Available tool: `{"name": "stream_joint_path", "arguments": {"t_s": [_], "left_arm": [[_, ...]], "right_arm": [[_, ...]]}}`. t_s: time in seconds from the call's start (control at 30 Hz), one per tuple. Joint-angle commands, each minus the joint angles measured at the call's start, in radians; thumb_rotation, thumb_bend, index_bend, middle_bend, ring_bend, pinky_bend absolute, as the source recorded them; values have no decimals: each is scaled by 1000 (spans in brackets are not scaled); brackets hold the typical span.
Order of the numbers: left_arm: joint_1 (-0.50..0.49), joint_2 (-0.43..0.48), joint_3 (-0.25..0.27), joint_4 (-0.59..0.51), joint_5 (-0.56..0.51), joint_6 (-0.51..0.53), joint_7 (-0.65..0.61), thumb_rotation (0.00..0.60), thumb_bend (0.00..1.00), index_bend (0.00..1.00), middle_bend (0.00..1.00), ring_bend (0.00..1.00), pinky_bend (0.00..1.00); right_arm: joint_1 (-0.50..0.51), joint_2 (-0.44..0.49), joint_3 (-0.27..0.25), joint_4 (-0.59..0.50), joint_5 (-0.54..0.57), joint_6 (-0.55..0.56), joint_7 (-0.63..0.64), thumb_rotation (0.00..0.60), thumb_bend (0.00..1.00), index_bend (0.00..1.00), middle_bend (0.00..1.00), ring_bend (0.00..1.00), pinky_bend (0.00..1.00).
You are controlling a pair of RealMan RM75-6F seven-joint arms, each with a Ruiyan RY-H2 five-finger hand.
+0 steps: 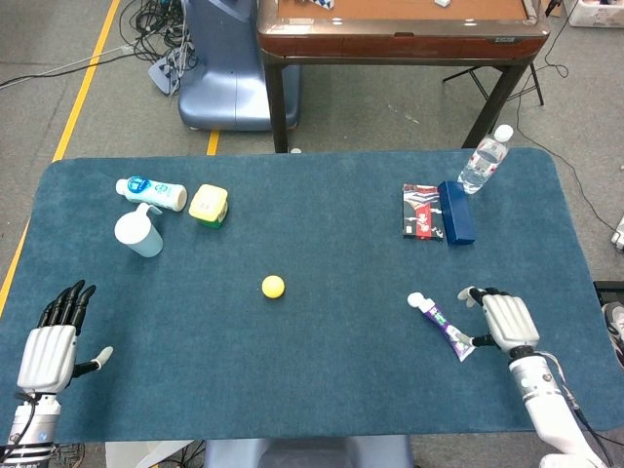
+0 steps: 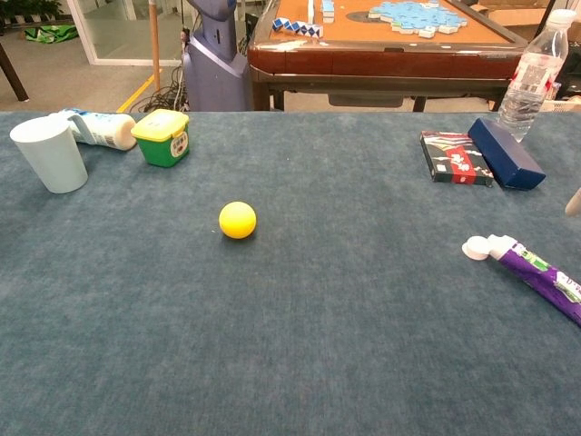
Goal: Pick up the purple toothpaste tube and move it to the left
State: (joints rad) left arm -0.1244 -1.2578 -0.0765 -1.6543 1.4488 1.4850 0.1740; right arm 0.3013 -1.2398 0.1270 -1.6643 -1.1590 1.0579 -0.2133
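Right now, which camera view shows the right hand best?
The head view: the whole right hand shows there, fingers apart, beside the purple toothpaste tube. The chest view shows only a small pale bit at its right edge, above the tube.

The chest view crops the purple toothpaste tube [image 2: 541,273] and most of the right hand [image 2: 574,202].

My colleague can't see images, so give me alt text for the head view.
The robot's right hand, fingers apart, sits just right of a purple toothpaste tube lying on a blue table. The left hand hovers open at the near left corner, and a yellow ball lies mid-table.
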Motion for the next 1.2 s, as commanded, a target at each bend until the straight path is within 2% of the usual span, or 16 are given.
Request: {"name": "stream_joint_path", "arguments": {"t_s": [0.03, 0.3, 0.5, 0.93, 1.2], "left_arm": [[-1, 0, 0, 1, 0, -1, -1, 600, 159, 0, 0, 0, 84], [3, 1, 1, 4, -1, 3, -5, 600, 159, 0, 0, 0, 84], [6, 2, 3, 6, 0, 6, -11, 600, 159, 0, 0, 0, 84], [15, 2, 3, 10, 3, 22, -21, 600, 159, 0, 0, 0, 84], [21, 5, 4, 11, 6, 30, -30, 600, 159, 0, 0, 0, 84]], "right_arm": [[27, -30, 6, 29, 27, -35, -4, 600, 130, 322, 397, 274, 312], [85, -87, 2, 86, 57, -103, -17, 600, 129, 323, 381, 276, 312], [117, -115, -8, 88, 48, -122, -33, 600, 129, 323, 377, 277, 313], [121, -108, -81, 10, -104, -98, 4, 600, 130, 323, 379, 277, 314], [99, -127, -77, 74, -112, -11, -51, 600, 147, 341, 441, 277, 315]]}}
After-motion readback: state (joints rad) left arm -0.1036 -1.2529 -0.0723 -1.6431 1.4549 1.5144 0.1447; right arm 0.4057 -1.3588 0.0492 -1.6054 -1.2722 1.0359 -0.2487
